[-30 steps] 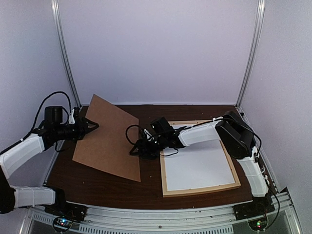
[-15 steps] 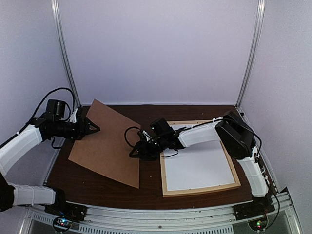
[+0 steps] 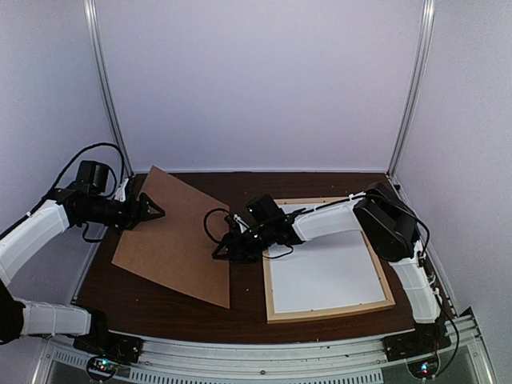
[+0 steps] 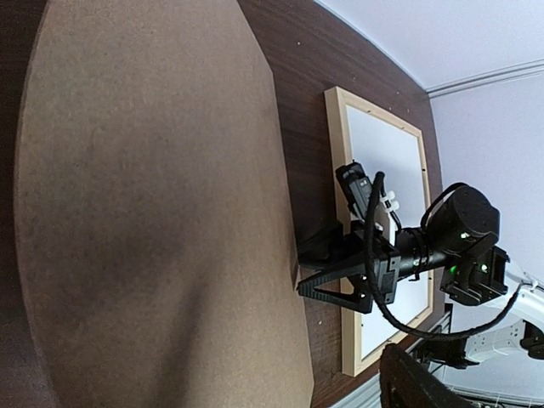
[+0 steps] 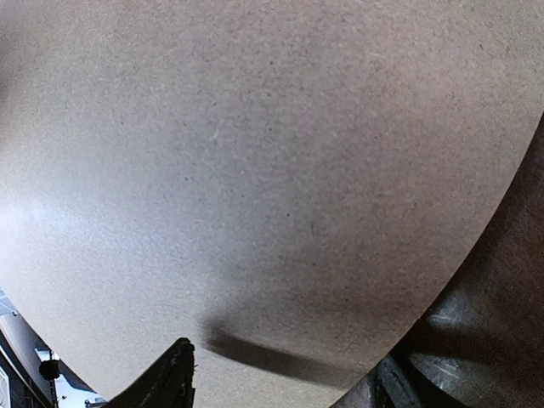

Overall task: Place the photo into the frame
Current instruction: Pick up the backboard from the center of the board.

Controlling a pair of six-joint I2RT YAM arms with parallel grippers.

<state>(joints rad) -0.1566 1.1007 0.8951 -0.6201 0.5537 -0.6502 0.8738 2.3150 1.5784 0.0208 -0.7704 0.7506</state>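
From above, the photo (image 3: 328, 272) lies white side up inside the frame (image 3: 330, 312) on the counter, beneath the right arm (image 3: 324, 218). That arm's jaws are spread at the edge of the brown board (image 3: 180, 240). The left arm (image 3: 36, 232) jaws clamp the board's far corner. The left wrist view confirms the right jaws gape. The right wrist view shows mostly board.

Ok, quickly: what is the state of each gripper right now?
Left gripper: closed on the far edge of the brown board.
Right gripper: open, at the board's opposite edge.
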